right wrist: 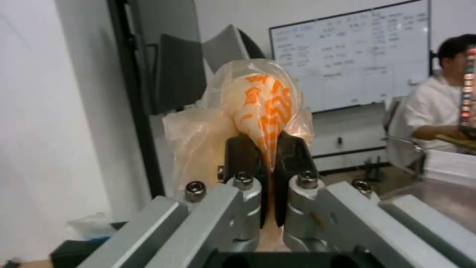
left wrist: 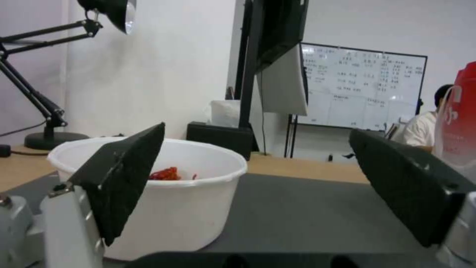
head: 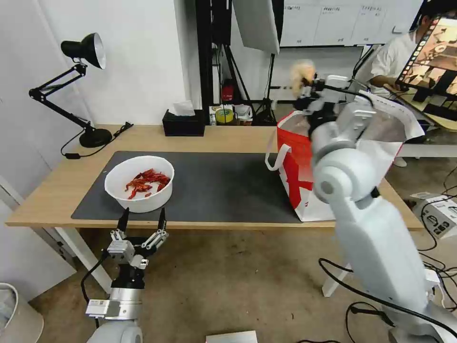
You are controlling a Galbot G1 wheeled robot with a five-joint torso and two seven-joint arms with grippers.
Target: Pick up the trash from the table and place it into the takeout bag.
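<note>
1. Bowl [head: 139,183]: white and round, it stands on the left part of the dark grey mat [head: 219,186] and holds red crayfish shells [head: 145,182] heaped on its bottom.
2. Left gripper [head: 143,220] hangs just off the near edge of the table [head: 47,195], in front of the bowl. Its two black fingers [left wrist: 124,178] are spread wide, with nothing between them. In the left wrist view the bowl lies partly behind one finger and short of the gap's middle, not touched by either pad.
3. Black tissue box [head: 183,123] sits behind the mat at the table's far edge, a white tissue sticking out of its top.
4. Takeout bag [head: 304,176] stands upright on the mat's right end, red and white with a silver lining and a white loop handle on its left side. Its mouth is open; what lies inside cannot be made out.
5. Right gripper [head: 307,93] is raised above the bag's mouth. Its fingers [right wrist: 243,156] are clenched on the plastic-wrapped orange lump [right wrist: 258,104], pinching the wrapper's lower end, while the bulk of the lump bulges out beyond the fingertips, clear of the bag.
</note>
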